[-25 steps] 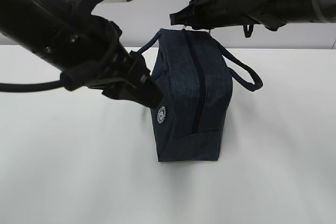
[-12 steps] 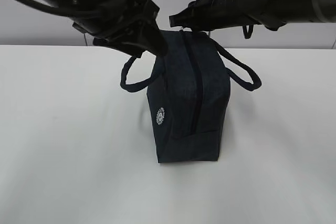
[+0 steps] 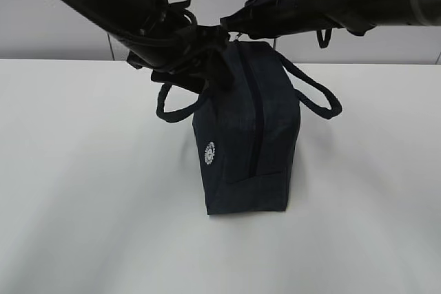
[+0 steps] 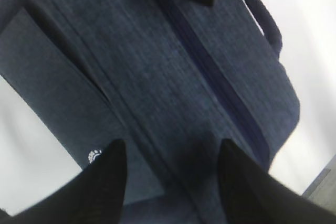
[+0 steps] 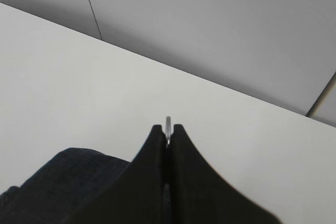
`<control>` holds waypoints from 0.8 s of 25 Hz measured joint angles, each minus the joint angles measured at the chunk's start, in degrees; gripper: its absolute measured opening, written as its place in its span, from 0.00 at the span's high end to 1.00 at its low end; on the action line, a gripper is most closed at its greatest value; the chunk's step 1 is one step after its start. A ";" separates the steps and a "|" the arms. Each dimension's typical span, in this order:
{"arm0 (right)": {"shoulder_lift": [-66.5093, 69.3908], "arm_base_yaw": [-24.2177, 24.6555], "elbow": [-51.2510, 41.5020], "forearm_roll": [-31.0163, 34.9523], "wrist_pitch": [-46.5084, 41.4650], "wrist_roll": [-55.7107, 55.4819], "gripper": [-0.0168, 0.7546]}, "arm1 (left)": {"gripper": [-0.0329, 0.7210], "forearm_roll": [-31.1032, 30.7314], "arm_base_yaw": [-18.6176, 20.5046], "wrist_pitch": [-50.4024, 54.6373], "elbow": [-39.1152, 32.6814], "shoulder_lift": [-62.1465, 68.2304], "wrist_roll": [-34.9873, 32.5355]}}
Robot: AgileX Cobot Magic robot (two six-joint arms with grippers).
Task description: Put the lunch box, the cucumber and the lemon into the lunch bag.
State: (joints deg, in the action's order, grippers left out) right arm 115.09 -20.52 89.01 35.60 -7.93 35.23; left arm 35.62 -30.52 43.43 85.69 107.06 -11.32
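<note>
Mostly hidden: the lunch box, the cucumber and the lemon show in no view, and the lunch bag's inside cannot be seen.
Table (image 3: 83, 191): white, bare around the bag in the exterior view; the arms cut off its far edge.
Lunch bag (image 3: 269, 122): dark navy, upright near the table's middle, one narrow end toward the camera. Its black zipper (image 3: 256, 122) runs over the top and down that end, and looks closed along the part that shows. One loop handle (image 3: 317, 94) hangs out to the right, the other droops on the left under the left arm.
Left gripper (image 4: 170, 174): jaws stand apart with nothing between them, hovering over the bag's top near its left edge; only the two dark fingertips (image 4: 107, 182) show in the wrist view, blurred.
Right gripper (image 5: 167, 135): jaws pressed together at the bag's far top end, a thin silver sliver (image 5: 168, 123) pinched between the tips, probably the ring pull (image 3: 240, 36), though it is too small to be sure.
</note>
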 joint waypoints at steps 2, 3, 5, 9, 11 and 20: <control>0.00 0.00 0.00 0.00 0.00 0.00 0.98 | 0.44 0.84 0.00 -1.39 0.00 1.34 0.00; 0.00 0.00 0.00 0.00 0.00 0.00 0.98 | 0.44 1.49 0.00 -2.11 0.00 1.76 0.00; 0.00 0.00 0.00 0.00 0.00 0.00 0.98 | 0.44 3.00 0.00 -3.42 0.00 2.71 0.00; 0.00 0.00 0.00 0.00 0.00 0.00 0.98 | 0.45 5.44 0.00 -5.09 0.00 3.91 -0.71; 0.00 0.00 0.00 0.00 0.00 0.00 0.98 | 0.48 6.05 0.00 -5.39 0.00 4.45 -1.13; 0.00 0.00 0.00 0.10 0.00 0.00 0.98 | 0.95 6.91 0.00 -6.87 0.00 5.38 -4.25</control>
State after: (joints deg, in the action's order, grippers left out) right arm 115.09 -20.52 89.01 35.71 -7.93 35.23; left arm 42.53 -30.52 36.56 85.69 112.45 -15.57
